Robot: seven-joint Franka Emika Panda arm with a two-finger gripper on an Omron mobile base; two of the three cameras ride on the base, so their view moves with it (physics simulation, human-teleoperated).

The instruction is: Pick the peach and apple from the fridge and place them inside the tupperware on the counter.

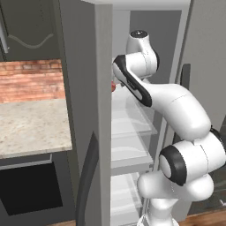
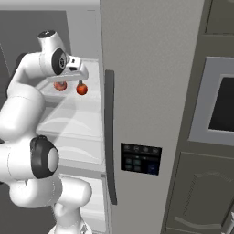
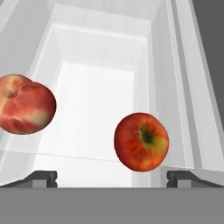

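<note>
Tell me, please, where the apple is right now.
The apple sits on a translucent fridge shelf, right of the peach in the hand view, beyond the open gripper's fingertips.

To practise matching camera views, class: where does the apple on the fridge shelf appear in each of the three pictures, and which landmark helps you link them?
Left base view: I cannot pick out the apple; a red bit at the door edge is too small to name.
Right base view: the apple sits upper left, right of the peach, under the gripper.
Hand view: the apple is lower centre-right.
Shared landmark: the translucent shelf.
</note>
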